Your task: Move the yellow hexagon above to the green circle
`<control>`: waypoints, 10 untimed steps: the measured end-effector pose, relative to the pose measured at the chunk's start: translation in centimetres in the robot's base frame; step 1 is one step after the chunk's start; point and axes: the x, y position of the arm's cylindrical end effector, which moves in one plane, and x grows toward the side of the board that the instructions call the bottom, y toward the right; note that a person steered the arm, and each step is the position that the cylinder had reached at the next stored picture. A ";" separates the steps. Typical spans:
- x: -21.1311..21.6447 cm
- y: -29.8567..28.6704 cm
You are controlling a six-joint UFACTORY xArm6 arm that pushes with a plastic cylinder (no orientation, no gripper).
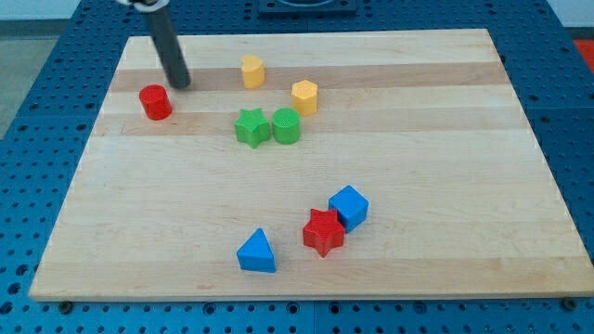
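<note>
On a pale wooden board [418, 186] set over a blue perforated table [575, 111], a dark rod slants down from the view's top left, and my tip [181, 85] rests on the wood just above and to the right of a red cylinder [155, 102], close to it but apart. The rod ends bare: there are no fingers to open or close, and it has hold of nothing.

Further right, near the board's top, stands a yellow block [251, 70] whose exact shape cannot be made out. Below it, a green star [251, 127] and the green circle [286, 126] sit side by side, touching or nearly so. The yellow hexagon [304, 96], a short, flat-topped prism of warm yellow with clear facets on its sides, stands upright just above and slightly right of the green circle, with a narrow gap between them.

Toward the view's bottom, well apart from the upper group, a blue triangle [256, 251] lies alone; to its right a red star [323, 231] presses against a blue cube [349, 206].
</note>
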 end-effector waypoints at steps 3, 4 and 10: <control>-0.3 16.0; 2.9 14.7; 6.3 18.2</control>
